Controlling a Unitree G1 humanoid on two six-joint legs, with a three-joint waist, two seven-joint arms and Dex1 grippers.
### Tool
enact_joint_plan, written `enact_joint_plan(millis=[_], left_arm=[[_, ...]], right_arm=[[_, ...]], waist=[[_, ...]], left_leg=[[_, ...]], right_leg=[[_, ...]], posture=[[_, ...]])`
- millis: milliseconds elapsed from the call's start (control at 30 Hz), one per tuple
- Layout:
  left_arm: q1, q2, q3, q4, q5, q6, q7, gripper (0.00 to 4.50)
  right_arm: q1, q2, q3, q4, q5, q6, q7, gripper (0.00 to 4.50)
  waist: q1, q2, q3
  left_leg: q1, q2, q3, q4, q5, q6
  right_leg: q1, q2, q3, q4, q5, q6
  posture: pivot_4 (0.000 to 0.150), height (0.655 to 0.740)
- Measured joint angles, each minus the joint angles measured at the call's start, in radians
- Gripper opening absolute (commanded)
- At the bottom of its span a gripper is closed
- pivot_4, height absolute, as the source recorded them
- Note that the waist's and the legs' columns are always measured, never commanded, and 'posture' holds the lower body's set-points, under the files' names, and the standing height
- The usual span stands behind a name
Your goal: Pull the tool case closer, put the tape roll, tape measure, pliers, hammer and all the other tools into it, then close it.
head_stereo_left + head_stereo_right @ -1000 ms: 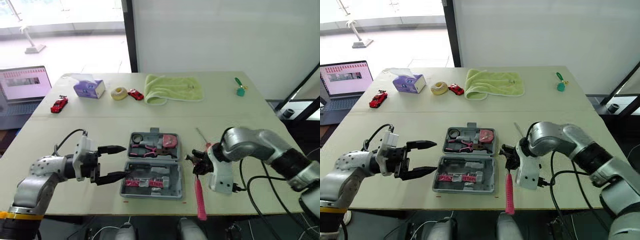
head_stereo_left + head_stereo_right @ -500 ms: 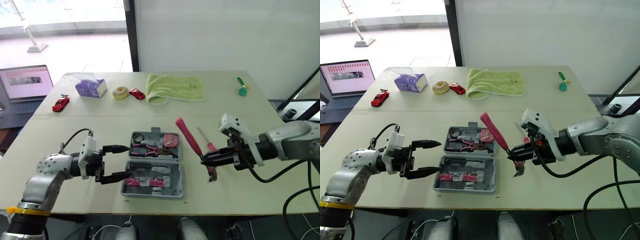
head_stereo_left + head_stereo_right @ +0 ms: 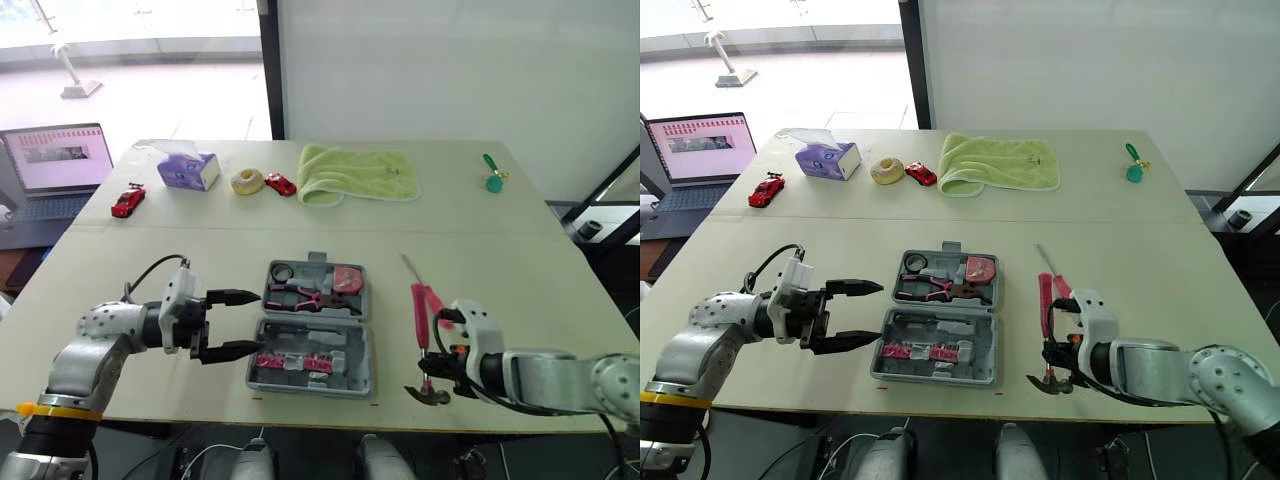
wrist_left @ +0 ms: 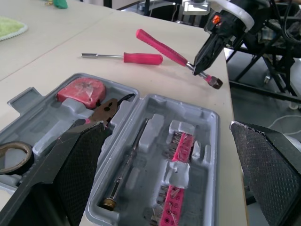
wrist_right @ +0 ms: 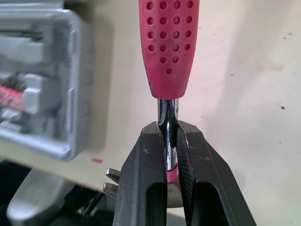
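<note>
Left eye view takes in the table (image 3: 500,240) with the open tool case (image 3: 364,372) near its front edge at the middle. The left gripper (image 3: 260,321) is just beside the case's left side, its fingers spread wide around nothing. Right of the case is the hammer (image 3: 419,308) — the right gripper (image 5: 169,134) is pinched tight on its bare metal neck, head towards the table's front edge — and a red-handled screwdriver (image 4: 141,58) lies just beside the handle.

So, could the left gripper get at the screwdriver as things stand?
Probably not easily: the left gripper hangs open left of the tool case, and the screwdriver lies beyond its far side.
</note>
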Motion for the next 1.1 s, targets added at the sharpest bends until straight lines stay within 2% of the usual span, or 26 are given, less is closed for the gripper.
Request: enact_joint_plan(millis=[33,100,167,300,333,367,467,600,800,900,1100], left_arm=[[-0.001,0.0,0.0,-0.005,-0.003,0.002,0.002,4.5],[0.0,0.0,0.002,-0.013,-0.007,0.004,0.005,4.5],[0.003,0.0,0.005,-0.016,-0.012,0.011,0.009,4.5],[0.012,0.001,0.011,-0.031,-0.019,0.023,0.02,4.5],[0.012,0.001,0.011,-0.033,-0.02,0.026,0.025,4.5],[0.012,0.001,0.011,-0.036,-0.02,0.029,0.029,4.5],[0.01,0.002,0.012,-0.051,-0.026,0.046,0.038,4.5],[0.003,0.006,0.016,-0.061,-0.041,0.07,0.046,4.5],[-0.015,0.009,0.016,-0.06,-0.042,0.074,0.043,4.5],[-0.032,0.012,0.016,-0.05,-0.042,0.076,0.028,4.5],[-0.059,0.019,0.015,-0.016,-0.041,0.076,0.0,4.5]], right_arm=[[-0.017,0.023,0.012,0.002,-0.002,-0.004,-0.049,0.03],[-0.042,0.048,0.037,0.001,-0.021,0.006,-0.088,0.92],[-0.07,0.125,0.075,0.009,-0.098,0.023,-0.111,1.73],[-0.074,0.218,0.128,0.007,-0.301,0.07,-0.096,3.87],[-0.074,0.224,0.135,-0.002,-0.357,0.084,-0.083,4.29],[-0.069,0.227,0.135,-0.01,-0.402,0.095,-0.078,4.44],[-0.034,0.238,0.118,-0.041,-0.512,0.111,-0.07,4.44],[0.042,0.243,0.09,-0.199,-0.718,0.109,-0.081,4.44],[0.19,0.362,0.062,-0.336,-0.966,0.074,-0.086,4.44],[0.252,0.438,0.078,-0.346,-1.115,0.016,-0.053,4.44],[0.357,0.56,0.161,-0.234,-1.388,-0.111,0.087,4.44]], waist=[[-0.001,0.0,0.0],[0.0,0.0,0.0],[-0.001,-0.001,-0.001],[0.002,-0.003,-0.003],[0.002,-0.005,-0.004],[0.002,-0.006,-0.005],[0.01,-0.007,-0.005],[0.004,-0.006,-0.005],[0.002,-0.006,-0.005],[0.003,-0.006,-0.005],[0.001,-0.006,-0.006]], left_leg=[[0.0,0.0,0.0,0.0,0.0,0.0],[0.0,0.0,0.0,0.0,0.0,0.0],[0.0,0.001,-0.001,-0.001,0.0,0.0],[0.002,0.0,-0.001,0.0,0.0,0.0],[0.002,0.0,-0.001,0.0,0.0,0.0],[0.002,0.0,-0.001,0.0,0.0,0.0],[0.002,0.0,-0.001,0.0,0.0,0.0],[0.001,0.0,-0.001,-0.001,0.0,0.0],[0.002,0.0,-0.002,-0.001,0.0,0.0],[0.002,0.0,-0.002,-0.001,0.0,0.0],[0.002,0.0,-0.002,-0.001,0.0,0.0]], right_leg=[[0.0,0.0,0.0,0.0,0.0,0.0],[0.0,0.0,0.0,0.0,0.0,0.0],[0.0,0.001,0.0,0.0,0.0,0.0],[0.002,0.001,-0.001,0.0,0.0,0.0],[0.003,0.001,-0.001,-0.001,0.0,-0.001],[0.004,0.0,-0.001,-0.002,-0.001,-0.002],[0.004,0.0,-0.001,-0.002,-0.002,-0.004],[0.002,0.0,-0.001,-0.001,0.0,0.0],[0.002,0.001,-0.002,-0.001,0.0,-0.001],[0.002,0.001,-0.002,-0.001,-0.001,-0.002],[0.002,0.001,-0.002,-0.001,-0.001,-0.002]], posture=[[0.15,0.74],[0.15,0.74],[0.15,0.74],[0.15,0.74],[0.15,0.74],[0.15,0.74],[0.15,0.74],[0.15,0.74],[0.15,0.74],[0.15,0.74],[0.15,0.74]])
